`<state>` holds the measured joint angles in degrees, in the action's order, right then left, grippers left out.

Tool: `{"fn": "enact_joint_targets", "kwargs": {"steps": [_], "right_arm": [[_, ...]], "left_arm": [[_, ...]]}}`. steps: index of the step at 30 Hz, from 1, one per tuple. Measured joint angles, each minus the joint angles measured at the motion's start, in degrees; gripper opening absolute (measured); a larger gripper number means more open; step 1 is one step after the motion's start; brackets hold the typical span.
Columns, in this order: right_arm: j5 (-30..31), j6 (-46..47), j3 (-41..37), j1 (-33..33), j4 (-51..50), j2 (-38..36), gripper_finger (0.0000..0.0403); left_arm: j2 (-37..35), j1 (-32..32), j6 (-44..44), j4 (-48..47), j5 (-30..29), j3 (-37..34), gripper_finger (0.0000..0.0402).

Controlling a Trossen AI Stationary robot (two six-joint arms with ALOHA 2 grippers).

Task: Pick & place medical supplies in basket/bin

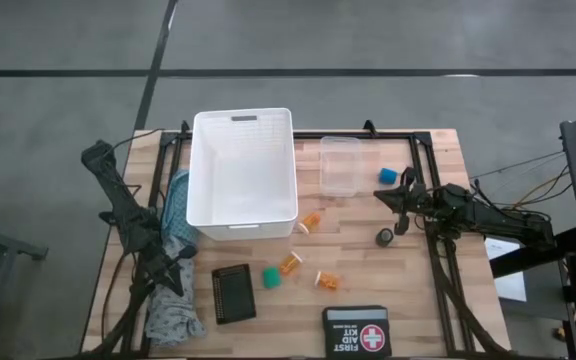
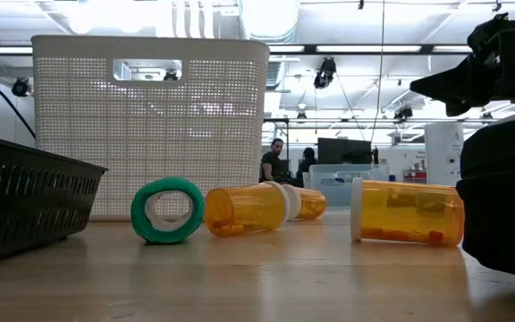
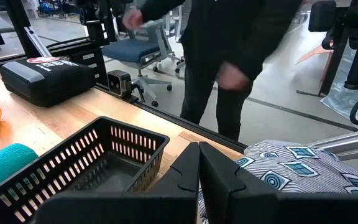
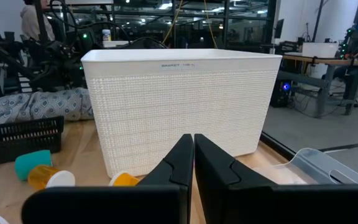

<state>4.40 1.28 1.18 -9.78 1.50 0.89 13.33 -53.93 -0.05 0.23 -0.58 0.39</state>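
Observation:
The white basket (image 1: 243, 170) stands at the table's far middle, with a clear tub (image 1: 340, 165) to its right. Three orange pill bottles (image 1: 310, 222) (image 1: 290, 263) (image 1: 326, 281) lie on their sides in front of it, beside a green round piece (image 1: 270, 277). A blue piece (image 1: 386, 175) and a black piece (image 1: 385, 236) lie near my right gripper (image 1: 381, 197), which is shut and points level at the basket (image 4: 179, 106). The patterned cloth (image 1: 176, 212) lies at the left under my left arm. My left gripper (image 3: 199, 165) is shut above the cloth (image 3: 297, 168).
A small black slotted basket (image 1: 234, 293) sits near the green piece, and the black first aid case (image 1: 356, 330) lies at the near edge. A person (image 3: 229, 56) stands just beyond the table's near edge. Bare wood shows between the bottles and the right arm.

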Motion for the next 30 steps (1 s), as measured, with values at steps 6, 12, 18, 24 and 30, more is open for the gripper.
{"fn": "enact_joint_targets", "kwargs": {"steps": [6, 12, 18, 24, 30], "right_arm": [[0.0, 0.0, -0.01, 0.02, 0.0, 0.0, 0.0011], [0.1, 0.0, 0.01, 0.0, 0.0, 0.01, 0.0011], [0.11, 0.0, 0.01, 0.0, 0.0, 0.0, 0.0011], [0.15, 0.02, -0.01, 0.02, 1.32, 0.02, 0.0011], [0.15, 0.1, 0.01, 0.02, 5.68, 0.02, 0.0011]], "left_arm": [[-0.01, 0.0, 0.0, 0.0, 0.0, -0.01, 0.001], [0.01, 0.0, -0.02, 0.02, 0.0, -0.01, 0.001], [-0.01, -0.02, -0.02, 0.0, 0.0, -0.01, 0.001], [-0.01, -0.01, 0.0, 0.01, 0.0, -0.01, 0.001], [0.01, 0.0, -0.02, 0.02, 0.0, 0.01, 0.001]]}}
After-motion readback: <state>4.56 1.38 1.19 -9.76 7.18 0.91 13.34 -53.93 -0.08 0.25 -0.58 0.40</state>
